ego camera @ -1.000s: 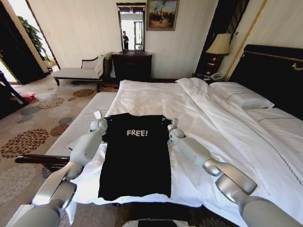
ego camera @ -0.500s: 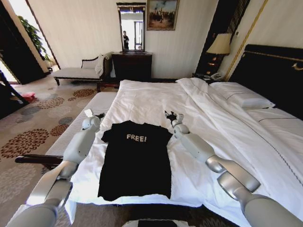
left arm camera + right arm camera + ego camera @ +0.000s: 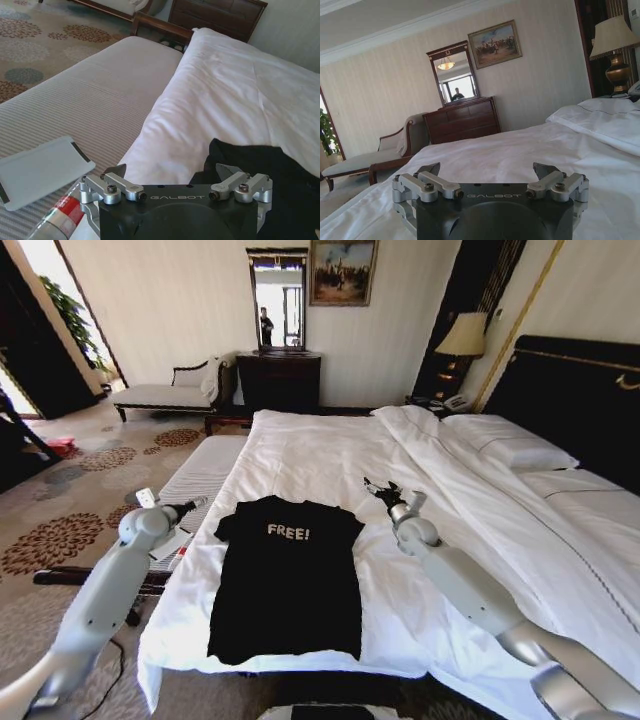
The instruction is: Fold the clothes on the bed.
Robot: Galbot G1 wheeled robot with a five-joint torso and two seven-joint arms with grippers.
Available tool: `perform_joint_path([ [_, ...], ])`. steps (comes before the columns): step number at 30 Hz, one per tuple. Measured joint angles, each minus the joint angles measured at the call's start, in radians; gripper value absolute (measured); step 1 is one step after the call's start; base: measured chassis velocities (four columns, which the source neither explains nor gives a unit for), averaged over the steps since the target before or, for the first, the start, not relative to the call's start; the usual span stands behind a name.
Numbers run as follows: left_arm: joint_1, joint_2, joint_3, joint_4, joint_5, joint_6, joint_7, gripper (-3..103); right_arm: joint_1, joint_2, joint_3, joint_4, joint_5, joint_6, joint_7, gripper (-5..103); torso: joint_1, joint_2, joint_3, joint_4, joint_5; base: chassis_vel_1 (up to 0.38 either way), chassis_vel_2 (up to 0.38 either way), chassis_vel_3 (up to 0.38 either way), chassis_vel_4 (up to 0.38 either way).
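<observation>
a patterned carpet with brown flower shapes covers the floor on the left, where a pale chaise stands by the striped wall. one dark dresser with one mirror above it and one framed painting sit at the far wall, and one lamp stands by the dark headboard. the left gripper hangs off the bed's left edge, above a striped bench; its fingers are spread apart and hold nothing. beneath it lie one white card and one bottle with a red label. the bed carries a white duvet and two pillows. one black t-shirt lies flat near the foot of the bed, "free!" facing up, sleeves out. the right gripper hovers just beside the shirt's right shoulder over bare duvet, fingers apart and empty.
</observation>
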Motion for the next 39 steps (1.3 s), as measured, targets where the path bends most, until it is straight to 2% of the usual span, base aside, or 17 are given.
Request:
perform_joint_path([
  [2,0.033,-0.004,-0.005,-0.029,0.022,-0.003,0.001,100,-0.025,-0.001,0.019,0.022,-0.001,-0.002,0.004,100,0.000,0.000,0.000,0.0000,0.0001,0.000,0.000,0.000,0.000],
  [5,0.102,-0.024,0.007,-0.083,0.159,-0.032,0.017,100,-0.112,0.008,0.074,0.081,-0.010,-0.010,0.023,100,0.000,0.000,0.000,-0.0005,0.0002,0.000,0.000,0.000,0.000],
  [12,0.125,-0.038,0.052,-0.093,0.302,-0.057,0.032,100,-0.228,0.026,0.141,0.124,-0.030,-0.016,0.030,100,0.000,0.000,0.000,-0.0001,0.0002,0.000,0.000,0.000,0.000],
  [26,0.009,-0.047,0.214,-0.016,0.381,-0.057,0.010,100,-0.267,0.042,0.174,0.106,-0.029,-0.022,0.032,100,0.001,0.000,0.000,-0.0001,0.0001,0.000,0.000,0.000,0.000],
  [29,0.000,-0.053,0.224,-0.009,0.384,-0.057,0.007,100,-0.266,0.043,0.172,0.103,-0.029,-0.022,0.032,100,0.001,0.000,0.000,-0.0001,0.0001,0.000,0.000,0.000,0.000],
  [30,-0.012,-0.058,0.236,-0.001,0.384,-0.057,0.001,103,-0.263,0.044,0.170,0.098,-0.029,-0.022,0.032,100,0.001,0.000,0.000,-0.0001,0.0001,0.000,0.000,0.000,0.000],
  [39,-0.049,-0.077,0.287,0.023,0.381,-0.050,-0.019,98,-0.261,0.051,0.165,0.089,-0.028,-0.026,0.038,100,0.001,0.000,0.000,-0.0001,0.0001,0.000,0.000,0.000,0.000],
])
